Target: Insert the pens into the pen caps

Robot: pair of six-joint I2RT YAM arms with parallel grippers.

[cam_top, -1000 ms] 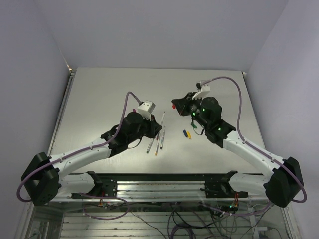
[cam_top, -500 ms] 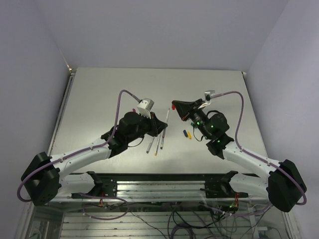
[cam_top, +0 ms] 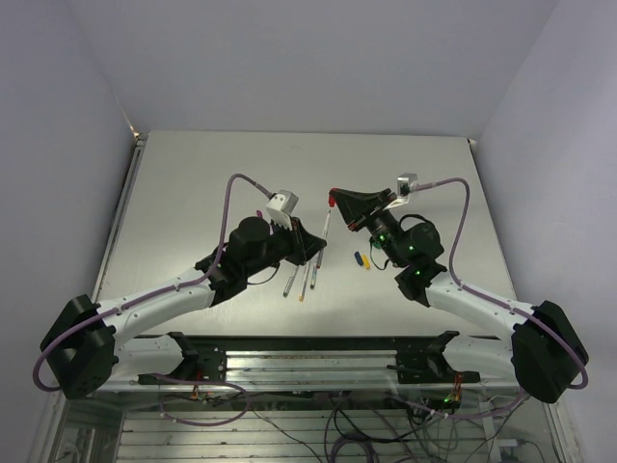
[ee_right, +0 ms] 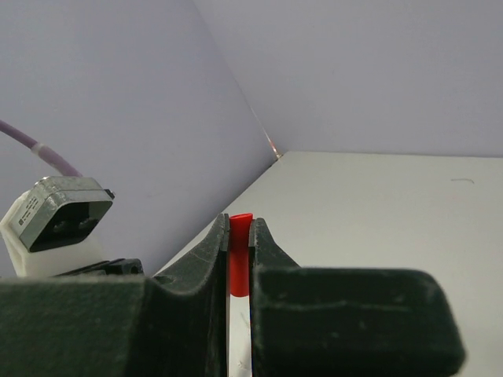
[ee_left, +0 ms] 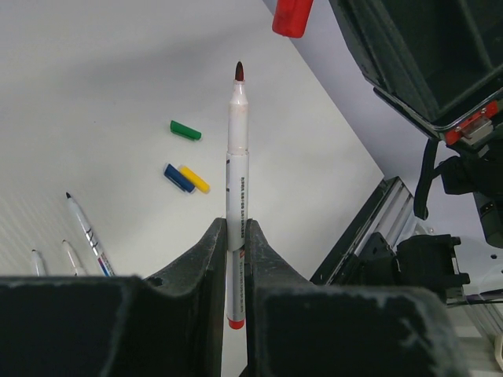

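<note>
In the last second the right arm has raised its gripper a little and turned it. The right gripper (cam_top: 336, 201) now holds the red cap (cam_top: 333, 204) almost over the pen, and the left gripper (cam_top: 310, 246) has tipped the red-tipped pen (ee_left: 237, 181) up to meet it. From the left wrist the dark nib stands near the cap but clear of it, with the cap off a little to one side. My guess is a small sideways correction comes before any push. The left gripper is clenched on the pen's lower barrel. The right one pinches the cap hard between its jaws, and only the cap's end pokes out. The pen is a slim, round, pale barrel with fine print, stepping down at a shoulder to a pointed felt nib, with a small red plug at its base. The cap is short, blunt, glossy plastic. The pads (ee_left: 208, 259) are matte black and a bit scuffed along the edges. On the smooth, pale tabletop three more pens (cam_top: 301, 278) lie side by side toward the near edge. Right of them lie the green cap (ee_left: 185, 130), and the blue cap (ee_left: 179, 177) touching the yellow cap (ee_left: 193, 179). A magenta one peeks out from behind the left gripper.
</note>
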